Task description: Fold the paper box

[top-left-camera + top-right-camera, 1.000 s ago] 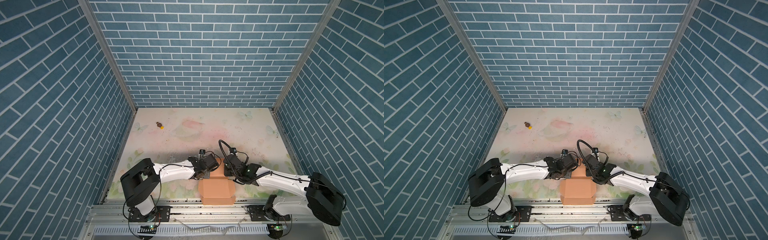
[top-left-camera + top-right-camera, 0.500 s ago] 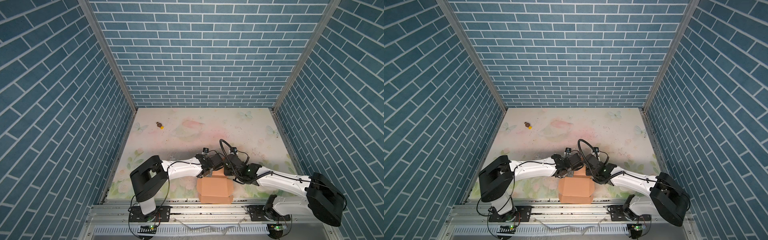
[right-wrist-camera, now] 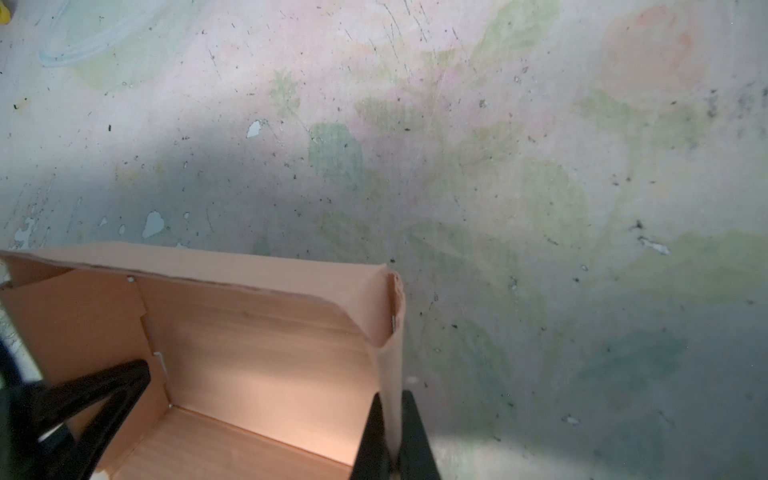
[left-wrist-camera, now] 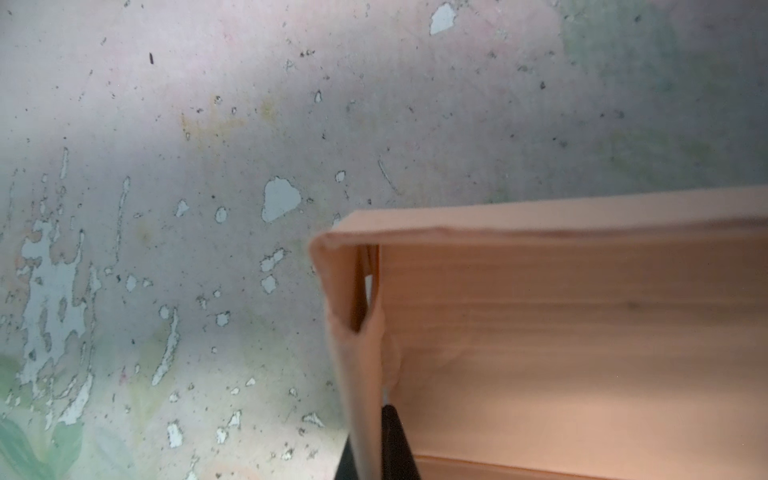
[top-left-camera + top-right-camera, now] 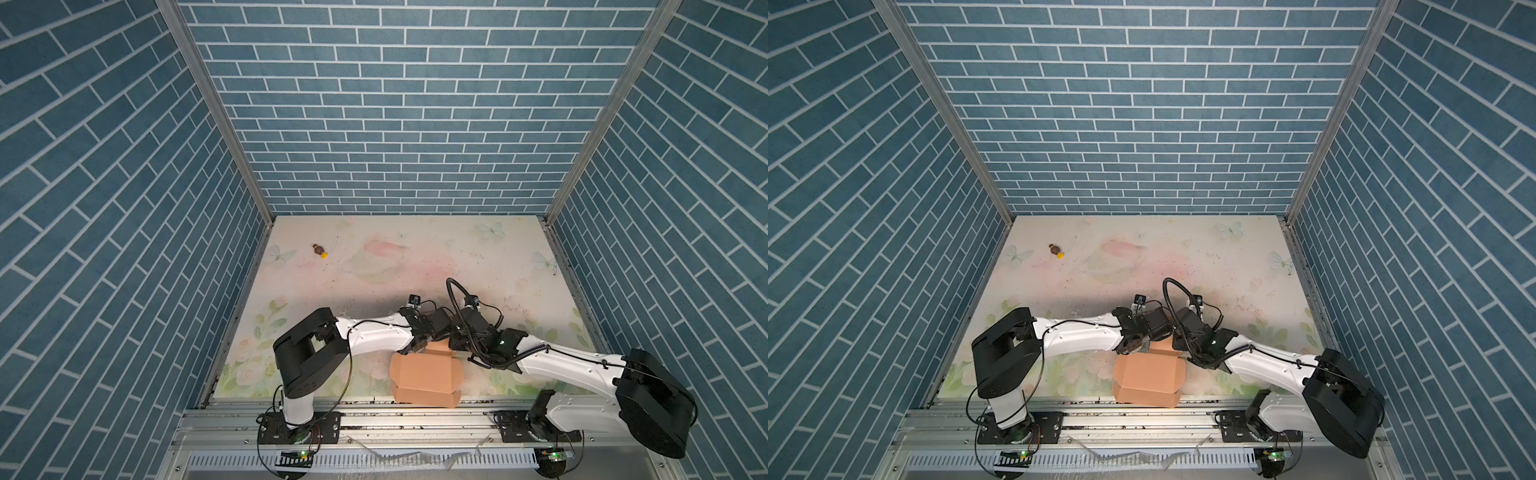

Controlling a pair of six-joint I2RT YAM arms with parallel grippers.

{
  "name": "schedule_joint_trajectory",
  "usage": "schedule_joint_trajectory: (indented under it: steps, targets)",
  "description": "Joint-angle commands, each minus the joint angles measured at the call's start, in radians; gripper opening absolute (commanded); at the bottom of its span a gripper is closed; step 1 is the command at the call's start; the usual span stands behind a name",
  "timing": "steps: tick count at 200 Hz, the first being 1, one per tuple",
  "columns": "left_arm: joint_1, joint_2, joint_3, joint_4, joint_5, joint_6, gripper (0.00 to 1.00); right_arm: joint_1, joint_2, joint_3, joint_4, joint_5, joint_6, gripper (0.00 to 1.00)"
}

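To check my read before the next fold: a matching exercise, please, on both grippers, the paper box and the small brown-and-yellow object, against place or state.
1 left gripper
2 right gripper
3 paper box
4 small brown-and-yellow object

A alone, far left of the table
B fingers shut on the box wall nearest the right arm
C at the table's near edge, between the arms
D fingers shut on the box wall nearest the left arm

Pairs: 1-D, 2-B, 3-C, 4-A

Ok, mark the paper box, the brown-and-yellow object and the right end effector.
paper box (image 5: 424,372): in a top view, its flat upper panel.
brown-and-yellow object (image 5: 320,251): in a top view, its middle.
right end effector (image 3: 392,401): right wrist view, between the fingertips pinching the box wall.
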Motion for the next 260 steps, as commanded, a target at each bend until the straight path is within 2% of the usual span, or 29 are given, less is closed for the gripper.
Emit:
schedule_joint_trajectory:
  steps: [1,17,36,52,81,103,129,176,222,240,260]
  targets:
    - [-0.028,0.036,-0.003,-0.031,-0.032,0.015,0.01,0.030,0.011,0.010,-0.024,0.054,0.038,0.00]
    - [-0.027,-0.017,-0.051,0.030,-0.015,0.021,0.06,0.031,0.011,0.010,-0.030,0.056,0.039,0.00]
    - [-0.021,-0.117,-0.134,0.137,0.032,0.029,0.29,0.032,0.011,0.010,-0.034,0.058,0.036,0.00]
    - [-0.018,-0.194,-0.178,0.194,0.061,0.044,0.42,0.031,0.016,0.009,-0.030,0.059,0.033,0.00]
    - [-0.014,-0.271,-0.192,0.214,0.101,0.089,0.53,0.030,0.034,0.008,-0.018,0.060,0.024,0.00]
    - [-0.008,-0.311,-0.209,0.231,0.127,0.097,0.58,0.030,0.049,0.010,-0.010,0.054,0.016,0.00]
    - [0.019,-0.354,-0.240,0.245,0.157,0.087,0.59,0.031,0.054,0.008,-0.010,0.050,0.009,0.00]
    - [0.053,-0.353,-0.246,0.187,0.177,0.085,0.55,0.031,0.039,0.011,-0.016,0.048,0.001,0.00]
    - [0.122,-0.368,-0.270,0.214,0.233,0.121,0.42,0.031,0.029,0.003,-0.010,0.050,-0.002,0.00]
    - [0.124,-0.346,-0.260,0.231,0.271,0.154,0.38,0.032,0.026,0.002,-0.011,0.050,-0.002,0.00]
    - [0.124,-0.324,-0.259,0.246,0.303,0.162,0.30,0.031,0.025,0.003,-0.010,0.051,-0.004,0.00]
